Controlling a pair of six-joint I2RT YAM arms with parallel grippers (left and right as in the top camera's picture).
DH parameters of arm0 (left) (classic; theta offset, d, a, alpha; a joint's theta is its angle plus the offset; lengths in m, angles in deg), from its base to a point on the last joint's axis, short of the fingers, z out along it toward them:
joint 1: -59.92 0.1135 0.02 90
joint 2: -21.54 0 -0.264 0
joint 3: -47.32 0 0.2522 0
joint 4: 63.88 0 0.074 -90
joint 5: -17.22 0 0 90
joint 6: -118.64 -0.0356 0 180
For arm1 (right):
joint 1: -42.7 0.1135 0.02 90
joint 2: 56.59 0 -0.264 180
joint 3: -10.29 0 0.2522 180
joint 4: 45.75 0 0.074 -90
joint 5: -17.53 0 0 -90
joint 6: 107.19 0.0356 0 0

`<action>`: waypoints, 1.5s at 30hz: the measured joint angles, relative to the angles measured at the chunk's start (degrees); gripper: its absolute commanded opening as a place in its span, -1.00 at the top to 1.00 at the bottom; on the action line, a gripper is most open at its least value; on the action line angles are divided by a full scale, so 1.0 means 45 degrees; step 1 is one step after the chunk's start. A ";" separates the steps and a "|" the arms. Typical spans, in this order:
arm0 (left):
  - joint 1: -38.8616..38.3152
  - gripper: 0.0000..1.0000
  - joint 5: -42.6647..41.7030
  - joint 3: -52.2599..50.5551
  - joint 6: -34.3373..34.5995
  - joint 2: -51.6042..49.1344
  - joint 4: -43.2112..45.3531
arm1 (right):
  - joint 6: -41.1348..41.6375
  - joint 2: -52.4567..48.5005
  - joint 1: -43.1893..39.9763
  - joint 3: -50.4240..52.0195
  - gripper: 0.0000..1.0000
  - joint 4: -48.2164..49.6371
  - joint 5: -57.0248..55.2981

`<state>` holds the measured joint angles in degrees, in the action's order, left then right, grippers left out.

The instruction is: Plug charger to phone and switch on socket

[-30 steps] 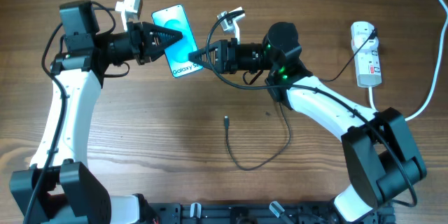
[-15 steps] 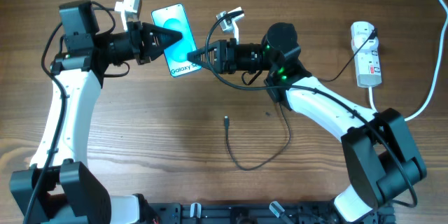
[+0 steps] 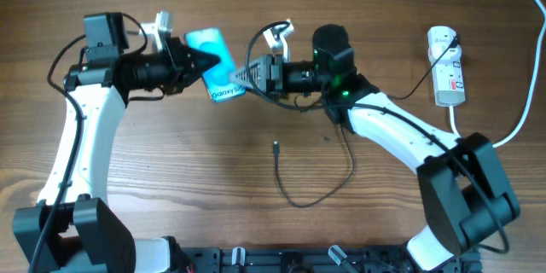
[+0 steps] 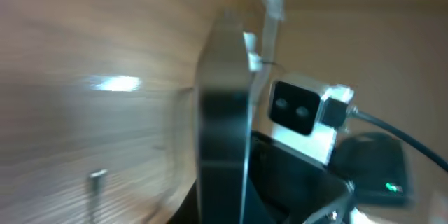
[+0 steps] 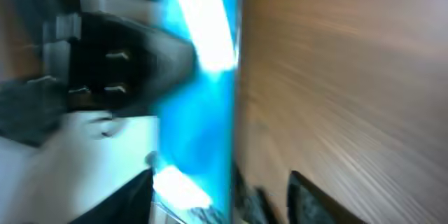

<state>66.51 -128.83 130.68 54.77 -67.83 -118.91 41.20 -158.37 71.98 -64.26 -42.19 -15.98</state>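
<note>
Phone is coming down above the desk right now, caught between both arms. My left end effector is looking clenched on its left edge, though the wrist views are blurring badly. The right end effector is sitting released, its fingers straddling the phone's other edge. The charger is lying loose below, well apart from it, and the socket is sitting far right.

1. Overhead: fixed above, looking straight down on the whole desk.
2. Left wrist: very close, facing the phone edge-on, blurred.
3. Right wrist: equally close, facing its blue screen; all three share the phone.
</note>
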 measured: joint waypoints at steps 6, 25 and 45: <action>-0.0044 0.92 0.4391 -0.0053 -0.0423 0.0000 -0.2074 | -0.4153 -0.0005 -0.0136 0.0083 -0.63 -0.6203 -0.2545; -0.5304 0.92 1.1929 -0.0063 -0.0408 -0.3303 -0.2739 | -0.7815 -0.0005 -0.0136 0.0097 -0.83 -1.1472 -0.9670; -0.6305 0.91 1.2973 -0.0418 0.0083 -0.3385 -0.2773 | -0.7864 -0.0005 -0.0136 0.0423 -0.85 -1.1327 -0.9714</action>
<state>38.14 -70.45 128.80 55.14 -83.06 -131.39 5.81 -158.39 71.36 -62.36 -93.16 -59.70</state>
